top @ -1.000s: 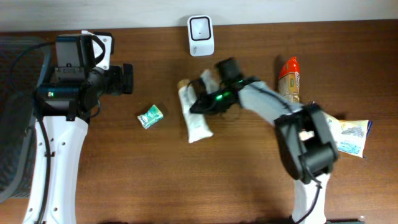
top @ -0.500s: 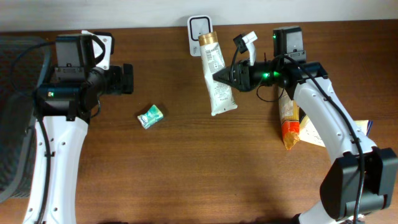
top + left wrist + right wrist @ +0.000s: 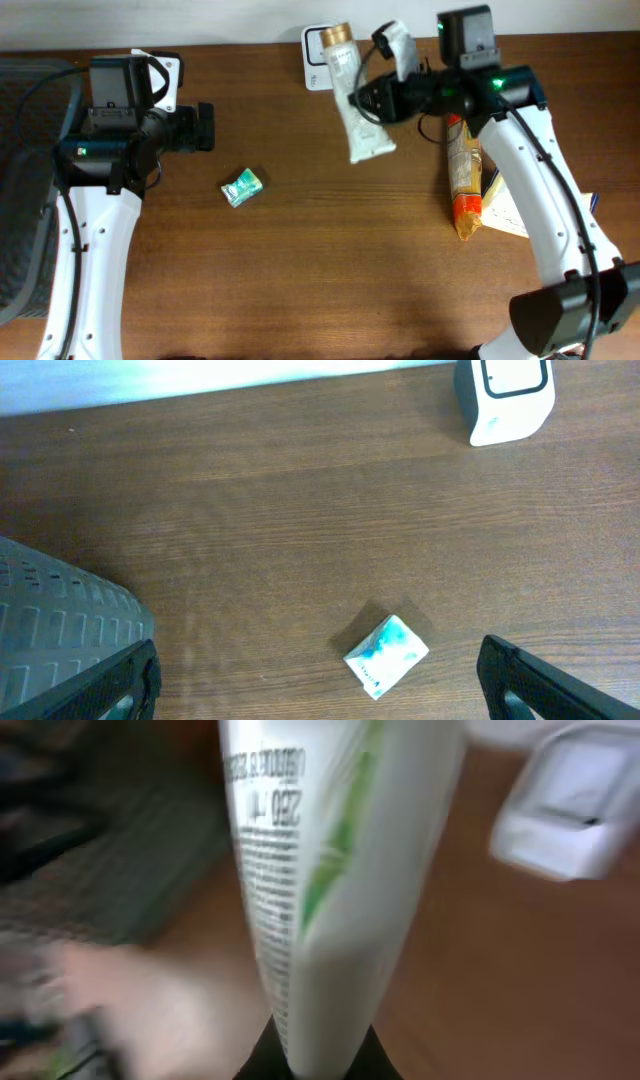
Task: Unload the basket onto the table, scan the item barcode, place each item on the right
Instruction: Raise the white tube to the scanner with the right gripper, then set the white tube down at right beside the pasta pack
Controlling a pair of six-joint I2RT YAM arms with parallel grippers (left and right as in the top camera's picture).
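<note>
One tube (image 3: pixel 355 95), cap (image 3: pixel 338 35) apparently toward scanner (image 3: pixel 315 65)

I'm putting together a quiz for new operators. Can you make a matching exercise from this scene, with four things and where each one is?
Things:
1. tube
2. scanner
3. packet
4. snack bag

Places:
A. lying loose, left of the tube
B. held in the right claw
C. standing at the table's far edge
D. lying flat, right of the tube

Pairs: 1-B, 2-C, 3-A, 4-D
</note>
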